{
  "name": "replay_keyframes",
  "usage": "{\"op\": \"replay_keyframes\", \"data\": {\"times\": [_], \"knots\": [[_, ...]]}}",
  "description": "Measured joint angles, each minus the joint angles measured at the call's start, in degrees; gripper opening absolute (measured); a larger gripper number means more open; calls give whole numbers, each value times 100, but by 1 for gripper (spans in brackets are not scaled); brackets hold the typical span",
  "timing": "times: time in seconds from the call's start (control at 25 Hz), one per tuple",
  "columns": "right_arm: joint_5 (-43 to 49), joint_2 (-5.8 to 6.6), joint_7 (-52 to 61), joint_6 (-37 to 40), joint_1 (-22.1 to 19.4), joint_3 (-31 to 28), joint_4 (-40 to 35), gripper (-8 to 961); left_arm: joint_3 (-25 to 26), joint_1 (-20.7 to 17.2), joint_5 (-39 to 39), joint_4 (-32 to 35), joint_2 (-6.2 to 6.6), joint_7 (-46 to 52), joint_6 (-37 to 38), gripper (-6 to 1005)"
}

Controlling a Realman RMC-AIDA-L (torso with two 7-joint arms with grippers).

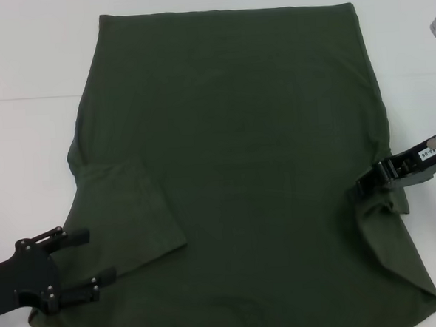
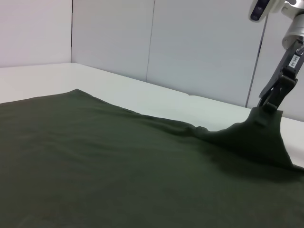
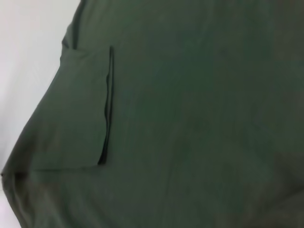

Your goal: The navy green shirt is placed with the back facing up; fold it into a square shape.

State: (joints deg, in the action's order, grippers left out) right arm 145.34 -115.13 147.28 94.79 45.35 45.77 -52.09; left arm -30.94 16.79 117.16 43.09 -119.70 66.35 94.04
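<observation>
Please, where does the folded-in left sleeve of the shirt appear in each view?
Head view: sleeve at lower left, beside the open left gripper.
Left wrist view: not seen.
Right wrist view: sleeve at left.
Shared landmark: the white table.

The navy green shirt (image 1: 254, 154) is soft, matt cloth on a smooth white table (image 1: 27, 64); the left tool (image 1: 80, 264) looks matt black plastic.

Your head camera looks steeply down on the whole navy green shirt (image 1: 240, 169). Your left wrist camera skims low across the cloth toward the right gripper (image 2: 271, 102) and back wall (image 2: 199, 47). Your right wrist camera looks down close on the folded sleeve (image 3: 83, 111), shared with the head view.
</observation>
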Motion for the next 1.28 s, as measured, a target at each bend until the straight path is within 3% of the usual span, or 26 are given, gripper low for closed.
{"op": "replay_keyframes", "data": {"times": [0.2, 0.36, 0.76, 0.92, 1.28], "knots": [[-355, 29, -33, 59, -82, -101, 112, 199, 0, 16, 0, -8, 0, -2, -13, 850], [-712, 114, -131, 71, -186, -330, 351, 397, 0, 29, -24, -13, -7, -1, -56, 850], [-1768, 448, -523, 75, -744, -789, 1054, 673, 17, 78, -45, -12, -44, 1, -159, 849], [-1804, 475, -537, 101, -767, -804, 1104, 789, 59, 104, -45, -11, -44, 1, -159, 850], [-1769, 483, -507, 156, -727, -746, 1109, 788, 71, 120, -85, -11, -51, 1, -159, 850]]}}
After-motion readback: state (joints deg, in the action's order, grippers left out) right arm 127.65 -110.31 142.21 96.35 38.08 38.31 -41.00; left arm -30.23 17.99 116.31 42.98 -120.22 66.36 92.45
